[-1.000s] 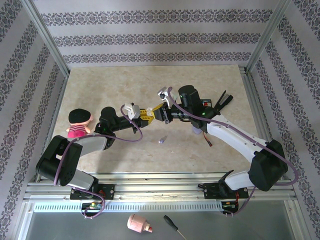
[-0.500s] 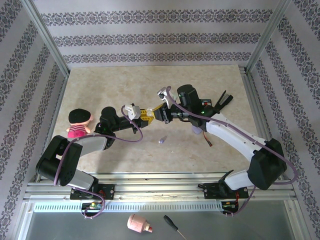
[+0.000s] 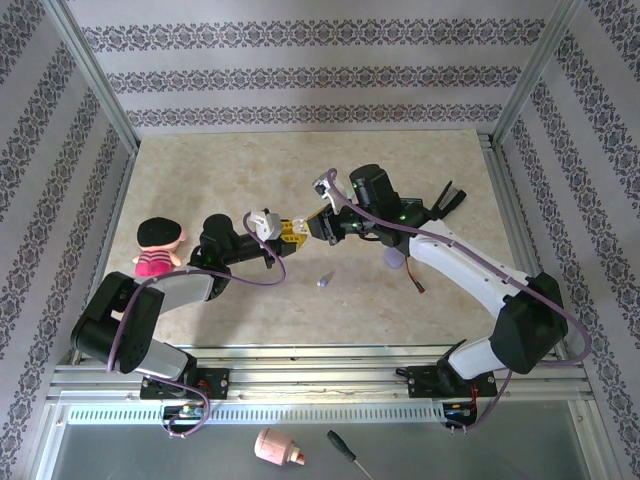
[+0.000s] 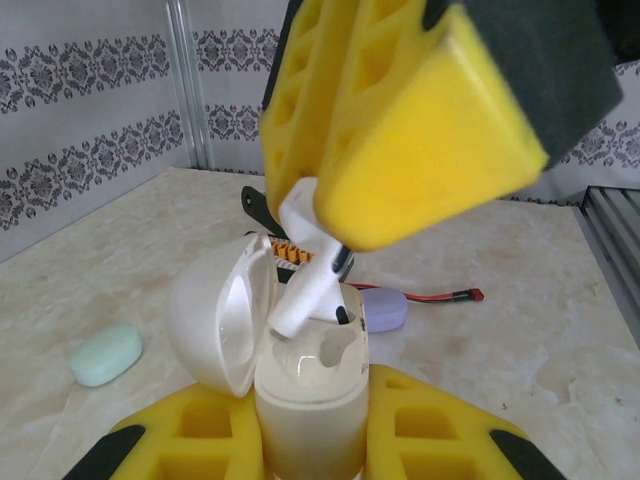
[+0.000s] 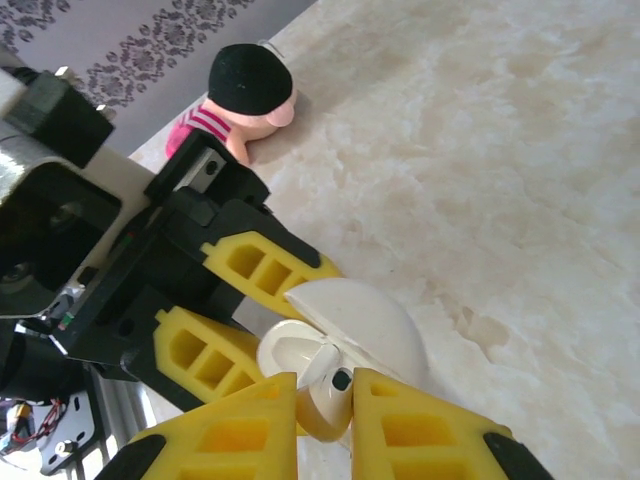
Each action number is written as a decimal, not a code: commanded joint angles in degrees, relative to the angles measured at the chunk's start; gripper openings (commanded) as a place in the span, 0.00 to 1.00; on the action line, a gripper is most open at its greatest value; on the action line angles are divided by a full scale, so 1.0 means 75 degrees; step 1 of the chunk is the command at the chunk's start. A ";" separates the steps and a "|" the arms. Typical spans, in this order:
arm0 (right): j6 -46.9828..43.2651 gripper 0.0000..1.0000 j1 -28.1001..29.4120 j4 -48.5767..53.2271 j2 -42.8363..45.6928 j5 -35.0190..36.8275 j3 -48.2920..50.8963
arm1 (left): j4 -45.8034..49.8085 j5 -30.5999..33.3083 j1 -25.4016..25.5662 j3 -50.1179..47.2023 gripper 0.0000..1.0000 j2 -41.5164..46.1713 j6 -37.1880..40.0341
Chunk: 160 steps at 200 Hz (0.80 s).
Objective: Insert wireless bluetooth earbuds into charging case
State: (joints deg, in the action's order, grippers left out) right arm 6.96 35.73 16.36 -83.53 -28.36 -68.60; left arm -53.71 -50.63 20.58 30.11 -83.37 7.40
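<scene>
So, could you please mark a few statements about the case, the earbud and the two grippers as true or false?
The left gripper is shut on the white charging case. True.
The case's lid is closed. False: the lid is swung open.
The right gripper holds a white earbud over the open case. True.
The earbud sits fully inside the case. False: it hangs tilted at the mouth, mostly outside.
The doll is at the table's right edge. False: it is near the left edge.

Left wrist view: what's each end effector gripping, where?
Left end effector: open charging case, lower body. Right end effector: white earbud, upper end.
</scene>
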 commanded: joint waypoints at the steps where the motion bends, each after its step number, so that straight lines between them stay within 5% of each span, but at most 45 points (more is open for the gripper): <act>1: -0.0260 0.15 -0.0062 0.0543 -0.0069 0.0373 -0.0283 | -0.0176 -0.0240 0.0086 -0.0059 0.00 0.0199 0.0399; 160: 0.0115 0.15 0.0033 0.0533 0.0002 -0.0298 -0.0473 | -0.0140 0.0165 0.0086 -0.0074 0.00 -0.0182 0.1301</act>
State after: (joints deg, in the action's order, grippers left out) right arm 6.94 35.77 19.99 -83.99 -29.04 -70.13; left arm -53.71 -49.82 20.58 29.74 -84.29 14.04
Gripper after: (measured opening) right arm 0.157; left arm 0.196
